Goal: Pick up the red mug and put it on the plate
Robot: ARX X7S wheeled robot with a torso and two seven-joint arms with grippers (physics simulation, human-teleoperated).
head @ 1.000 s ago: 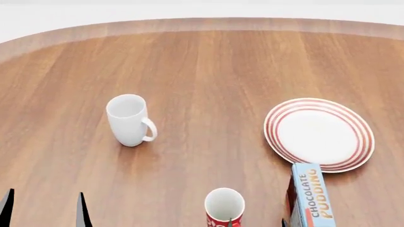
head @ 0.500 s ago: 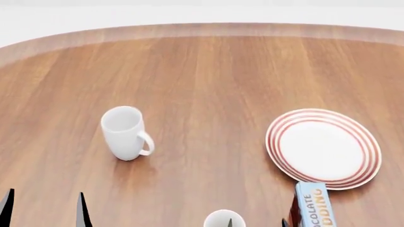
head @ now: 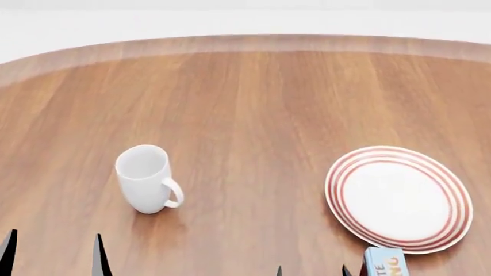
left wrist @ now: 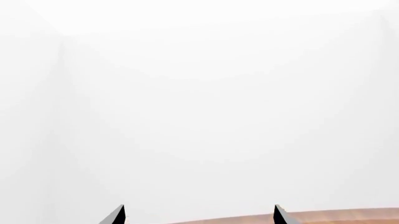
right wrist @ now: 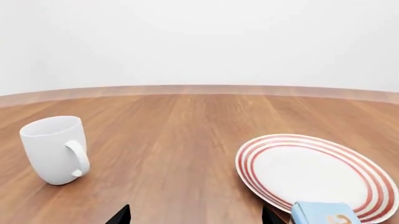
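While the red mug sits out of view, likely rigid and slick, the spread right claw [right wrist: 194, 215] should pinch its wall.

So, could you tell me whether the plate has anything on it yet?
Empty. The plate shows a bare white centre in the head and right wrist views; the blue box sits at its near edge, and no mug rests on it.

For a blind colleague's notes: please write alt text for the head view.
A plain white mug stands upright left on a wooden table, a red-ringed plate lies right. A blue box's corner and dark gripper tips peek in below.
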